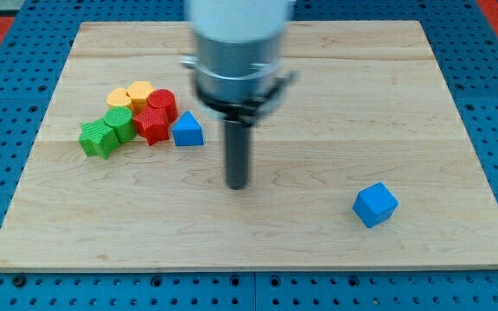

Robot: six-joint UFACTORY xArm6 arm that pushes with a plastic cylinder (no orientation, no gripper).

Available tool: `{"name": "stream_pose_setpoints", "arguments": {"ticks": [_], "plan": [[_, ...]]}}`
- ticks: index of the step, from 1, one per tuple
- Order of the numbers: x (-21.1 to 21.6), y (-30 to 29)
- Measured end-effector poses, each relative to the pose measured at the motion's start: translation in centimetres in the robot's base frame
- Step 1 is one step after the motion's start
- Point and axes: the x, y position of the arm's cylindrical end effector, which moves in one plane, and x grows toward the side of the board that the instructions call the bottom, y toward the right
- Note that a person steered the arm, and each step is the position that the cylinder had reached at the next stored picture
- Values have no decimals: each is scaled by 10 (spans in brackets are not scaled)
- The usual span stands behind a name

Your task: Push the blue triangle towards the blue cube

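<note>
The blue triangle (187, 130) lies on the wooden board at the view's left of centre, at the right end of a cluster of blocks. The blue cube (375, 205) sits alone toward the view's lower right. My tip (237, 186) rests on the board below and to the right of the blue triangle, apart from it, and well left of the blue cube. The rod and the arm's grey body rise above it toward the view's top.
Left of the blue triangle are a red star-shaped block (152, 126), a red cylinder (162, 103), two yellow blocks (140, 91) (120, 98) and two green blocks (120, 123) (98, 138). The wooden board (318, 86) lies on a blue perforated table (491, 52).
</note>
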Motion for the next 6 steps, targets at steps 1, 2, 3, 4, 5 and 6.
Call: {"name": "stream_pose_setpoints", "arguments": {"ticks": [1,2,3,4,5,6], "plan": [[-37,-47],[-59,-86],[-89,-16],[-79,34],[-90,82],[-126,81]]}}
